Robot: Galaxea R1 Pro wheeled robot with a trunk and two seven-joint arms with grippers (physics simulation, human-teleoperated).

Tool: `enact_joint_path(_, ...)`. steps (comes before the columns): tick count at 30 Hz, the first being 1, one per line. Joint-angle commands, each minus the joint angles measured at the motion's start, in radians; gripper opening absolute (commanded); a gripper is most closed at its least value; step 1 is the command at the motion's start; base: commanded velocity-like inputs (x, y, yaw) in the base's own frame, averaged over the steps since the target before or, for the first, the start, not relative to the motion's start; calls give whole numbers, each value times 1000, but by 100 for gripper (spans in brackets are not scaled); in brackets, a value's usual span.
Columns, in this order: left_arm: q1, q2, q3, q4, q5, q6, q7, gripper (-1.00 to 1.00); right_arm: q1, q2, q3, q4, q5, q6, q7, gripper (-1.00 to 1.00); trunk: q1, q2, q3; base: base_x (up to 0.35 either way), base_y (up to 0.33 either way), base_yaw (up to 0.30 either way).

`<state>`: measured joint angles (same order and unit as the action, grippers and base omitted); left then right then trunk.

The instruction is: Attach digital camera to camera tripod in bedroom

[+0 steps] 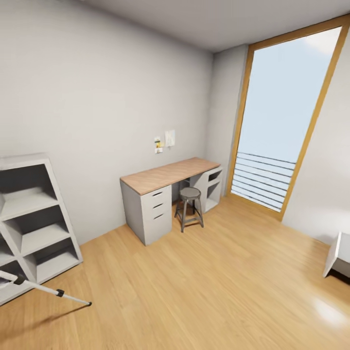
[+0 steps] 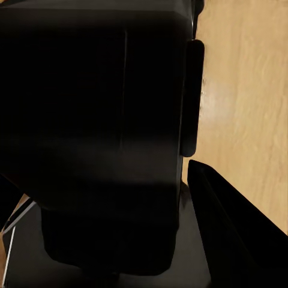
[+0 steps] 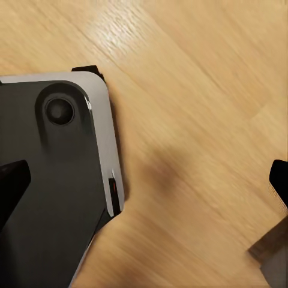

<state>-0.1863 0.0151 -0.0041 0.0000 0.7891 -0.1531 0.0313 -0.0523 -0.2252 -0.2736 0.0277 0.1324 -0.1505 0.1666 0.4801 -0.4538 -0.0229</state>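
The bedroom's light wood plank floor [image 1: 209,287] filled the lower half of the head view, bounded by pale grey walls [image 1: 97,97] and a tall wood-framed window [image 1: 287,116] with horizontal rails across its lower part. A white shelving unit [image 1: 36,218] stood against the wall at the left. Further along the same wall stood a counter [image 1: 167,175] with a wooden top and grey drawers, and a round grey stool [image 1: 189,206] was set just in front of its open knee space. Small papers [image 1: 165,141] were fixed to the wall above the counter. A white furniture corner [image 1: 340,255] showed at the right edge. Of the camera tripod [image 1: 46,288], one silver leg with a black joint and black foot reached across the floor at the lower left, near the shelving. In the left wrist view, the digital camera [image 2: 96,132] appeared as a large black body close to the lens, with one dark finger [image 2: 234,234] of the left gripper beside it; whether the fingers pinched it could not be told. In the right wrist view, the right gripper [image 3: 150,189] was spread wide, its fingertips [image 3: 12,180] well apart, above the floor and the robot's dark, grey-edged base [image 3: 60,180].
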Motion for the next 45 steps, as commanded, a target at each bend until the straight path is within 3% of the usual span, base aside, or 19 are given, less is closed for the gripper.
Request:
enact_joint_path(1, -1, -1, -1, 0, 0, -2, 2, -100, -1, -1, -9, 3, 10, -6, 2, 100, 1, -2, -2, 0, 0, 280)
enact_joint_path(32, -1, -10, -5, 0, -7, 2, -5, -100, -1, -1, -9, 3, 10, -6, 2, 100, 1, -2, -2, 0, 0, 280)
enact_joint_path(41, -1, -25, -5, 0, -7, 4, -1, -100, -1, -2, -9, 3, 11, -6, 2, 100, 1, -2, -2, 0, 0, 280)
enact_joint_path(44, -1, -26, -5, 0, -7, 4, -2, -100, -1, -2, -9, 3, 20, -6, 2, 100, 1, -2, -2, 0, 0, 280)
enact_joint_path(45, -1, -26, -5, 0, -7, 4, -2, -100, -1, -1, -9, 3, 44, -6, 2, 100, 1, -2, -2, 0, 0, 228)
